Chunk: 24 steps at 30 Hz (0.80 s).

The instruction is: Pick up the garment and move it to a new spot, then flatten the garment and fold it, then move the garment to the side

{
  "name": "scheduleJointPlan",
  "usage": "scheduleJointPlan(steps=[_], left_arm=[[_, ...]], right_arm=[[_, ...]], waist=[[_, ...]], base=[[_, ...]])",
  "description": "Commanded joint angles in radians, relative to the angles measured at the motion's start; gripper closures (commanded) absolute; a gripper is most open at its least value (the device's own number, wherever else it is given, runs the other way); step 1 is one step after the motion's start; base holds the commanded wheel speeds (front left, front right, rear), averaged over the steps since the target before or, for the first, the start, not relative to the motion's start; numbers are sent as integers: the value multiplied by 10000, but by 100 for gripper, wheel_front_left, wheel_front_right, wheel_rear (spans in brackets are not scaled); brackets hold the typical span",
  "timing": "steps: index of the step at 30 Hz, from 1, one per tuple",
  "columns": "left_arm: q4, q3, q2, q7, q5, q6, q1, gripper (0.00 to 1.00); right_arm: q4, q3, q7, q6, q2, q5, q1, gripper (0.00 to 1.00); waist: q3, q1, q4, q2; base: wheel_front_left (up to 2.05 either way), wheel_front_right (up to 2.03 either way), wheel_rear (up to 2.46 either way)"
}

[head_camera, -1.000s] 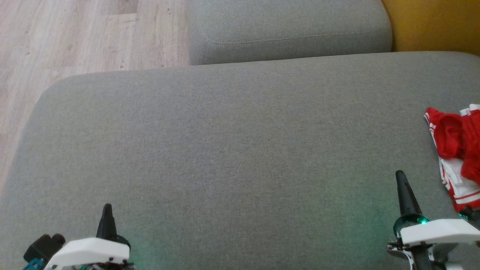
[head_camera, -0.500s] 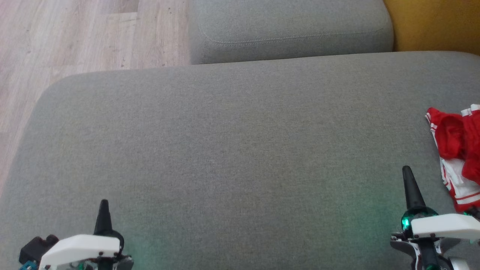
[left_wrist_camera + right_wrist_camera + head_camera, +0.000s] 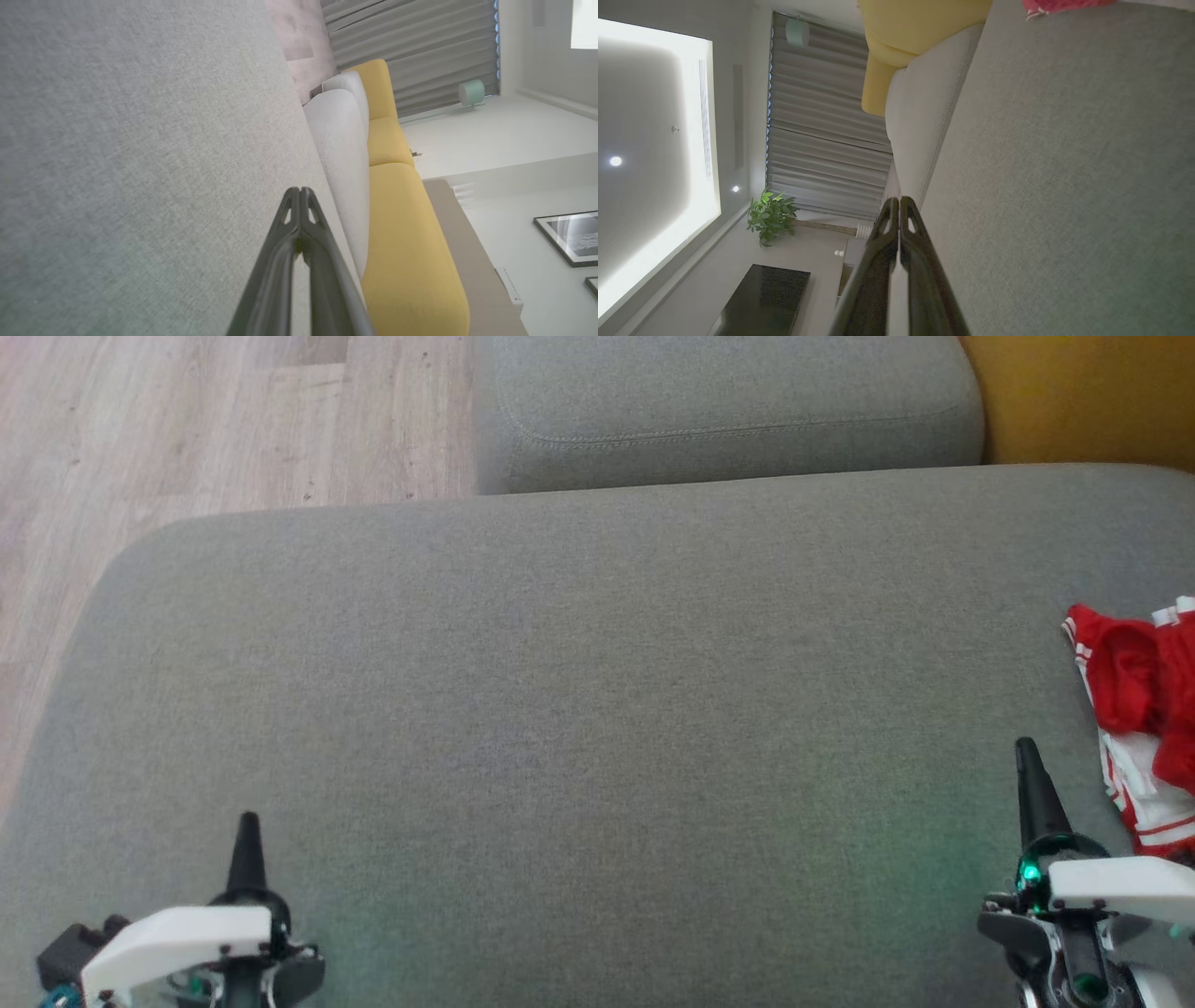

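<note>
Garment [image 3: 1134,709] loosely folded on cushion [image 3: 597,663], right hand [image 3: 1026,749] nearby, closed and empty

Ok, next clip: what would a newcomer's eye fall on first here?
The loosely folded red and white garment, bright at the right edge of the wide grey cushion. Next, the two dark pincers at the bottom corners, left pincer and right pincer, both shut, holding nothing.

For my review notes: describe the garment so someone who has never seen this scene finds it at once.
Start at the wide grey sofa cushion in the head view. At its right edge, partly cut off by the picture, the garment lies loosely folded. It is bright red with white stripes against grey upholstery.
</note>
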<state>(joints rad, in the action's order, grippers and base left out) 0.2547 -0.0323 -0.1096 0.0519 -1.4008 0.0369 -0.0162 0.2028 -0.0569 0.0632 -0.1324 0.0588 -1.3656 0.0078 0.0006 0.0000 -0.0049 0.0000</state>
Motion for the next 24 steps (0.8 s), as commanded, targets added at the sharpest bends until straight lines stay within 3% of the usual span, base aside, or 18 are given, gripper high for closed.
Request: scheduleJointPlan(steps=[1,24], left_arm=[[-258,414,-9,54,-206,130,-570,100],[-96,1366,520,537,-2156,938,-911,100]], right_arm=[[-249,92,71,9,210,-300,-560,100],[396,-173,182,17,201,-2761,-1123,100]], waist=[[1,0,3,0],[26,0,49,0]], base=[[0,0,0],[0,0,0]])
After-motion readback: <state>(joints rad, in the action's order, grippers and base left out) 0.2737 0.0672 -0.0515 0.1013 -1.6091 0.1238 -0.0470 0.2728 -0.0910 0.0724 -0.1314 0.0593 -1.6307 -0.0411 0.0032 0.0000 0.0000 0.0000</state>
